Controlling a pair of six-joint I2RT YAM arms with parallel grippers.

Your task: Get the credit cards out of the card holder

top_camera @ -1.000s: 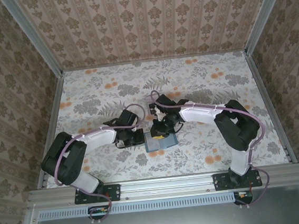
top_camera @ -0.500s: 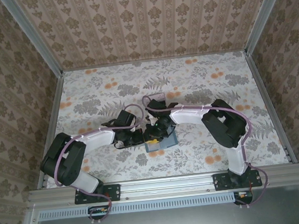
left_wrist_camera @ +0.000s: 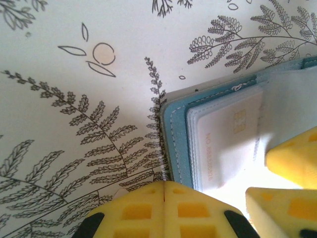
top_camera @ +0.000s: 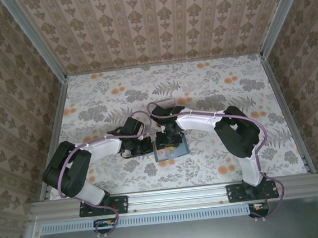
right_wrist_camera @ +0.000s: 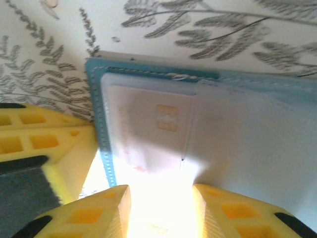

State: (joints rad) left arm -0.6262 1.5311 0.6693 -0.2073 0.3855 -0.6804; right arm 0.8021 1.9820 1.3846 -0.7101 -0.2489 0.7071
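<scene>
1. Holder [top_camera: 171, 151] lies open on the surface [top_camera: 229, 89]; card [right_wrist_camera: 148, 126] sits in its clear pocket [right_wrist_camera: 237, 124].
2. Left end effector [left_wrist_camera: 163, 187], closed, bears on the holder's edge; slipping off frees the holder.
3. Right end effector [right_wrist_camera: 161, 198] stands parted over the card; it may pinch pocket plastic too.

No legible text, faint line of print along the pale credit card [left_wrist_camera: 223, 148] — too blurred to read
</scene>
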